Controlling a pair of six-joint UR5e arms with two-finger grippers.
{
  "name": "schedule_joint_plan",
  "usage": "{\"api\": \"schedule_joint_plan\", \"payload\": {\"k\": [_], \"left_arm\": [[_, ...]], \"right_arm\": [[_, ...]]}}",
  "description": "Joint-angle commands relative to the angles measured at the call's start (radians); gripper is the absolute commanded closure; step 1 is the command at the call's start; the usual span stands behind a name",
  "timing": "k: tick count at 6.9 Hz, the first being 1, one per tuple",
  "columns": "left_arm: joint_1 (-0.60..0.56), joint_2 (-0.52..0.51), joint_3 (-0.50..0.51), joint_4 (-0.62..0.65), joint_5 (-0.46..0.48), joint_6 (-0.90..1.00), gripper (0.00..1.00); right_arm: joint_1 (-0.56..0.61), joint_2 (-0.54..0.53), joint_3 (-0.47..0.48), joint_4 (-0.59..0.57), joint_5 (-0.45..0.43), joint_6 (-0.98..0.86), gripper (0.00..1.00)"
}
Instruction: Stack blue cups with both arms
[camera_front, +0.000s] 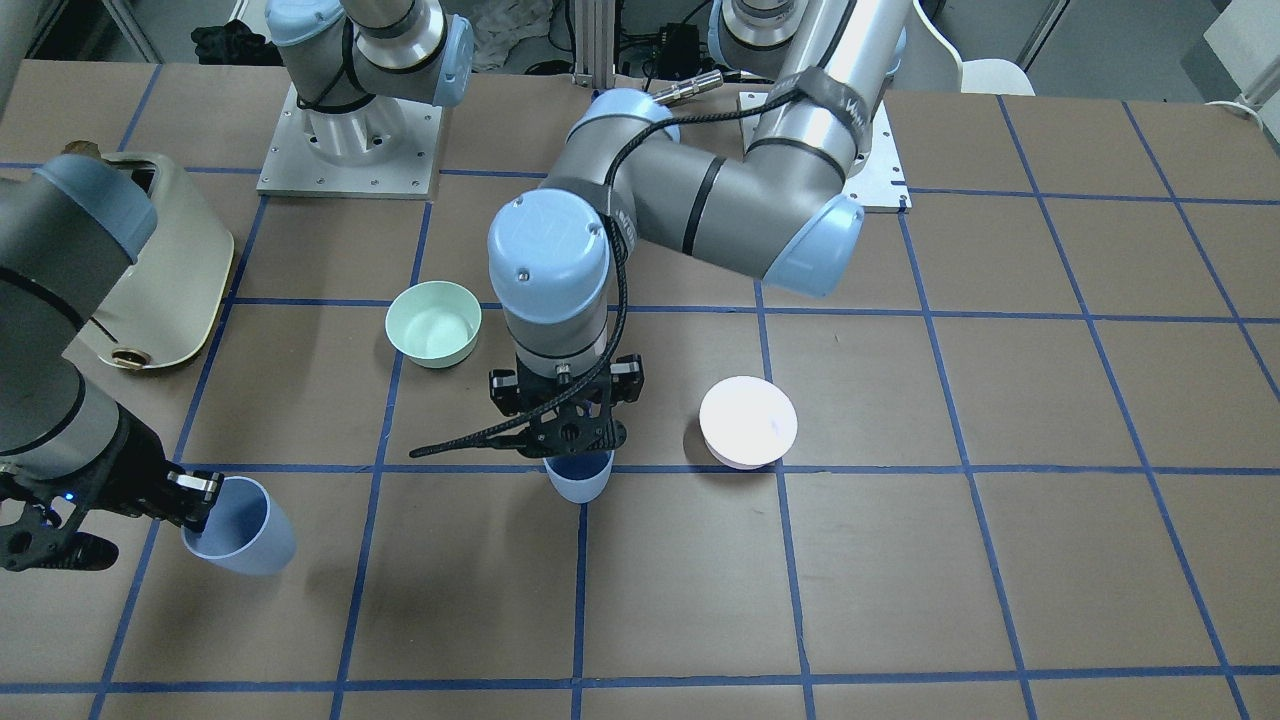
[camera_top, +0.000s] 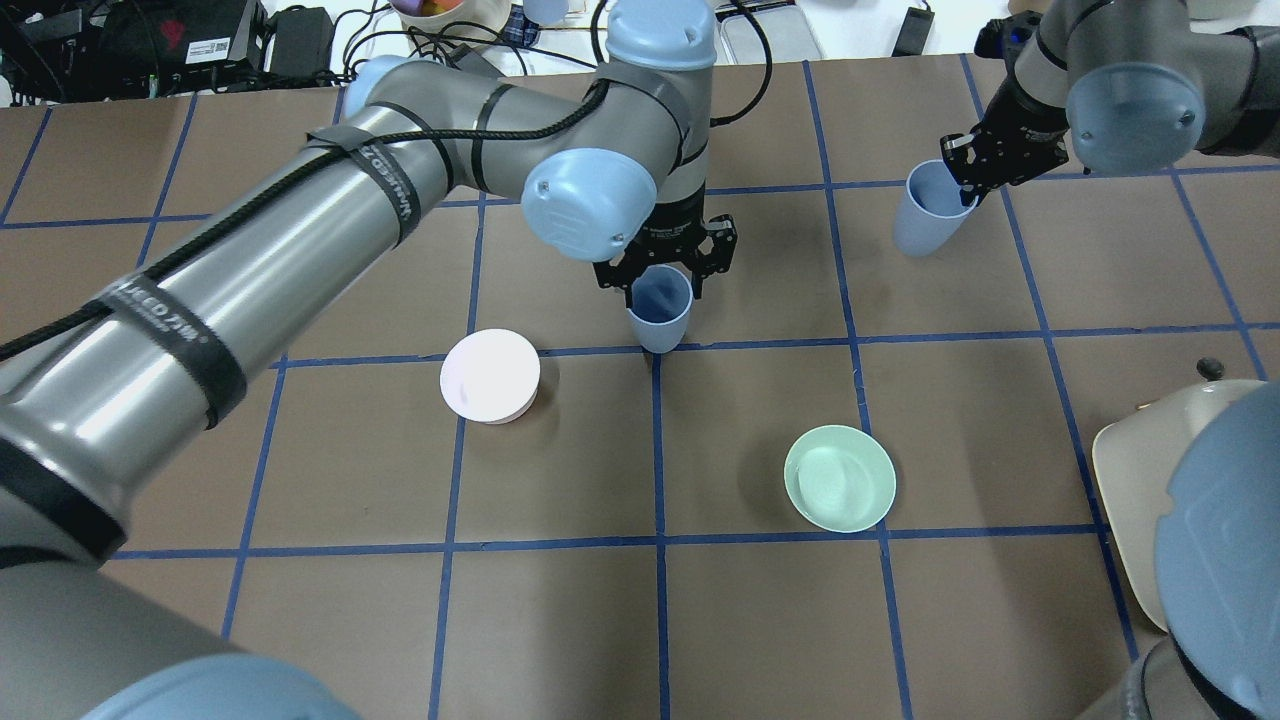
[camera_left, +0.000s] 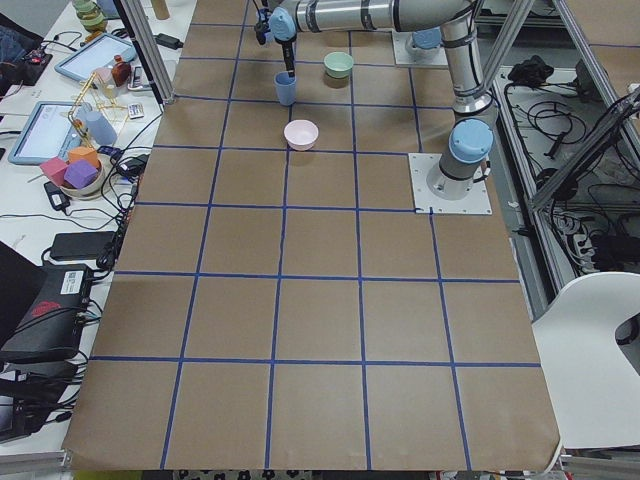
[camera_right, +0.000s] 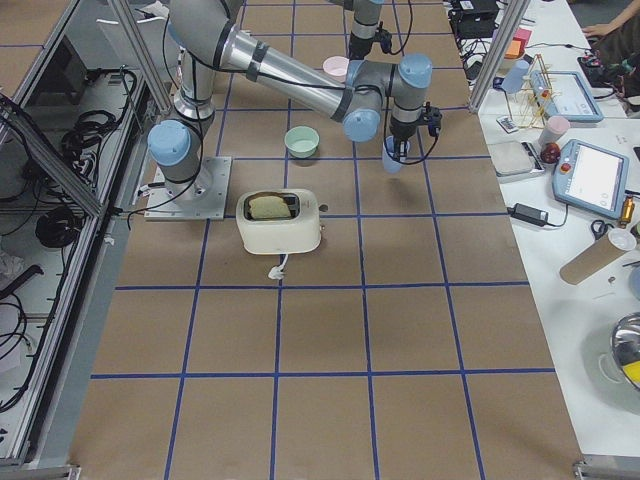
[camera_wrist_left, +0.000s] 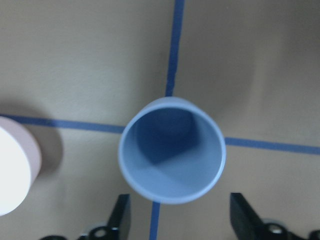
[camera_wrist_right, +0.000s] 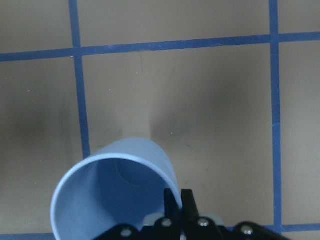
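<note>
One blue cup (camera_front: 580, 483) stands upright on a crossing of blue tape lines in the middle of the table (camera_top: 661, 318). My left gripper (camera_front: 565, 445) hangs open just above it (camera_top: 660, 275). In the left wrist view the cup (camera_wrist_left: 170, 150) sits ahead of the two spread fingers (camera_wrist_left: 121, 217), which do not touch it. My right gripper (camera_front: 195, 497) is shut on the rim of the second blue cup (camera_front: 245, 535), which it holds tilted (camera_top: 925, 215). The right wrist view shows the fingers (camera_wrist_right: 172, 202) pinching that cup's (camera_wrist_right: 105, 195) wall.
A pale pink bowl (camera_top: 490, 375) sits beside the middle cup. A mint-green bowl (camera_top: 840, 478) sits nearer the robot. A cream toaster (camera_top: 1130, 470) stands on the robot's right, close to the right arm. Blue tape lines grid the brown table.
</note>
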Motion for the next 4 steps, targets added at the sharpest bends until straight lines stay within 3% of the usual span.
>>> {"api": "schedule_joint_plan", "payload": {"k": [1,4], "left_arm": [[0.075,0.157,0.002,-0.115,-0.026,0.134,0.00],[0.297,0.326,-0.054,-0.195,-0.003,0.369,0.00]], "right_arm": [[0.111,-0.059,0.001,0.030,-0.001,0.114,1.00],[0.315,-0.124,-0.002,0.047,-0.009,0.352,1.00]]}}
